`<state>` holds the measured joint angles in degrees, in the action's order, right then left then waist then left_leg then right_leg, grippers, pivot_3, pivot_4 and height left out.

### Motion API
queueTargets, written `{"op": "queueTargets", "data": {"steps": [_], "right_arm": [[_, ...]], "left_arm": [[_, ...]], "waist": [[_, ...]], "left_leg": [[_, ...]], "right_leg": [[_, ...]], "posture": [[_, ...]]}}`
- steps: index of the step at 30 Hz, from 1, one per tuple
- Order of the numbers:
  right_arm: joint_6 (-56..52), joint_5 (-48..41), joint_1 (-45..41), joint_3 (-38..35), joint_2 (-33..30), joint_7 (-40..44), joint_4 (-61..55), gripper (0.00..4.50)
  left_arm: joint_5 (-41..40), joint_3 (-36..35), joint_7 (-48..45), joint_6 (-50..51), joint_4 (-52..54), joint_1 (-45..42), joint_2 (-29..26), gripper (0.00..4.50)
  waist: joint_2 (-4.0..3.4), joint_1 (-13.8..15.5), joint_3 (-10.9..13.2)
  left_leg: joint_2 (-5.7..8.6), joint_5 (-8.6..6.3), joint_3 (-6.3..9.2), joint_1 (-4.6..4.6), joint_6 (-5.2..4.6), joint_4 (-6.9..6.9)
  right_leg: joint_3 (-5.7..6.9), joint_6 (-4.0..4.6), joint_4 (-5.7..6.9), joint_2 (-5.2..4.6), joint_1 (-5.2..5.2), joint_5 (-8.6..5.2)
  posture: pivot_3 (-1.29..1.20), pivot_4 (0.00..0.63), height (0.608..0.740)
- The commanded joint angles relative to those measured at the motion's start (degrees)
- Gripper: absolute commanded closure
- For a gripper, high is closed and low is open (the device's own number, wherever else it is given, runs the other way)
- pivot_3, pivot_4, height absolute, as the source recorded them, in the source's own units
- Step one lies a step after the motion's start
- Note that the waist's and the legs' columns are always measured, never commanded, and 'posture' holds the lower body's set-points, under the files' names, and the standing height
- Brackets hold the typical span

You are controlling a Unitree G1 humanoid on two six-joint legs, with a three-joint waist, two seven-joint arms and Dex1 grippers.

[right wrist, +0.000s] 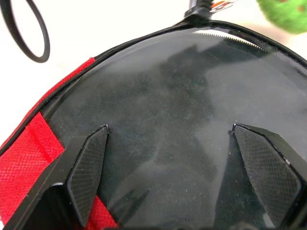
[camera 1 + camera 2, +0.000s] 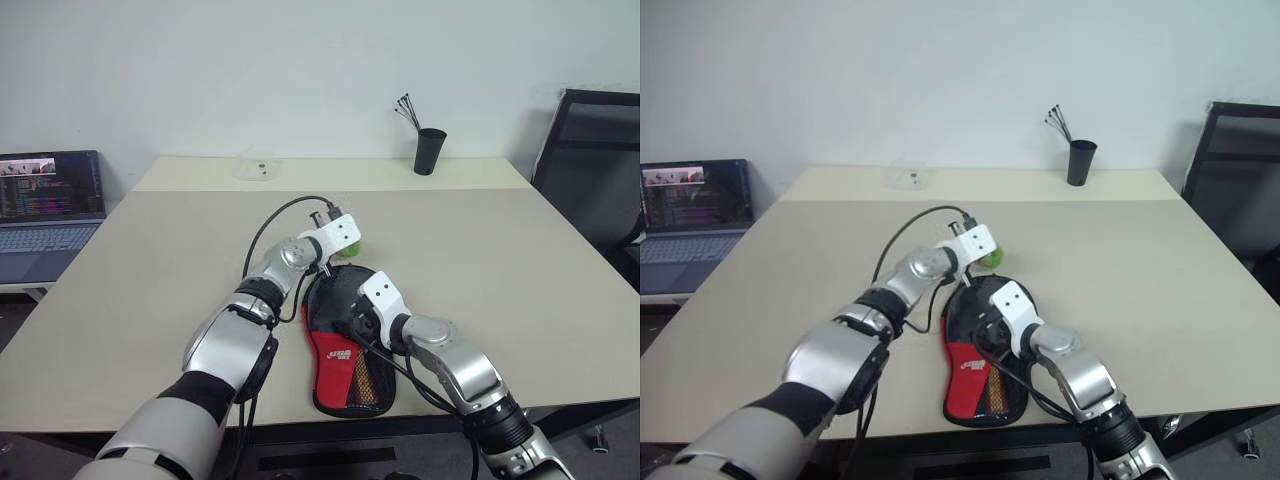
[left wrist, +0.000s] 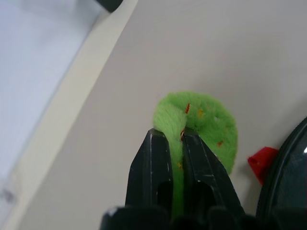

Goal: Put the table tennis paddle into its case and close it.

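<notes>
Item one, the case point(image 2: 345, 350): I see a paddle-shaped soft fabric cover, black with a red section carrying a white logo and a mesh pocket toward its narrow end, lying flat on the beige counter point(image 2: 150, 290) near the front edge. Its zipper teeth show along the round rim.

Item two, the table tennis paddle point(image 1: 163, 143): hidden inside the round part of the case, under its smooth, faintly dusty black cover, framed by the zipper edge and red fabric.

Item three, a fuzzy green pompom point(image 3: 199, 127), round, flecked with orange, with a small red tab beside it, just off the case's round end.

My left end effector point(image 3: 175, 143) has its black fingers pinched shut on the green pompom. My right end effector point(image 1: 172, 167) is spread wide with nothing between its fingers; its textured pads point(image 1: 88, 165) hover over the case's black cover.

Item four, a black cup point(image 2: 429, 151) holding thin dark sticks, at the counter's far side. Item five, an open laptop point(image 2: 45, 205) on a separate surface to the left.
</notes>
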<state>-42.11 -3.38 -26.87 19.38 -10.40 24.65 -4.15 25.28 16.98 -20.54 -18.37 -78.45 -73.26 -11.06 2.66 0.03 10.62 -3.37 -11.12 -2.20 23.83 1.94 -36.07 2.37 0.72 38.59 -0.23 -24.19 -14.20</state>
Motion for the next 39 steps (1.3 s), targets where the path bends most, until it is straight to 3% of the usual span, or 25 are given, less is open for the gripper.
{"op": "queueTargets", "data": {"steps": [1,16,28,39], "right_arm": [[-3.5,2.1,3.1,2.7,-1.4,-0.1,4.3,0.00],[-4.4,2.0,4.6,3.4,-1.3,-0.8,3.0,0.00],[-4.5,2.0,4.7,3.1,-1.3,-1.0,2.9,0.00],[-3.8,2.0,3.8,3.6,-1.2,-0.5,4.0,0.00]], "left_arm": [[2.5,2.0,2.1,-4.1,1.3,-4.0,1.4,4.48],[9.8,8.9,3.4,-11.7,0.9,-7.5,10.8,4.48],[6.6,7.5,-3.7,-15.1,1.3,-5.7,15.3,4.48],[4.8,5.3,-2.9,-7.3,1.0,-7.0,12.6,0.64]], "waist": [[0.00,0.0,0.0],[-0.03,0.1,0.0],[-0.23,0.0,-0.2],[-0.28,-0.1,-0.2]], "left_leg": [[0.00,0.00,0.00,0.00,0.00,0.00],[0.06,-0.02,0.00,0.03,0.02,0.00],[0.09,-0.04,-0.01,0.03,0.04,0.01],[0.09,-0.04,0.00,0.00,0.04,0.00]], "right_leg": [[0.00,0.00,0.00,0.00,0.00,0.00],[-0.01,0.00,-0.07,-0.05,0.02,-0.01],[-0.02,0.00,-0.14,-0.06,0.04,-0.01],[-0.02,-0.01,-0.10,-0.05,0.03,-0.01]], "posture": [[0.00,0.150,0.740],[0.00,0.150,0.740],[0.00,0.150,0.740],[0.00,0.150,0.740]]}}
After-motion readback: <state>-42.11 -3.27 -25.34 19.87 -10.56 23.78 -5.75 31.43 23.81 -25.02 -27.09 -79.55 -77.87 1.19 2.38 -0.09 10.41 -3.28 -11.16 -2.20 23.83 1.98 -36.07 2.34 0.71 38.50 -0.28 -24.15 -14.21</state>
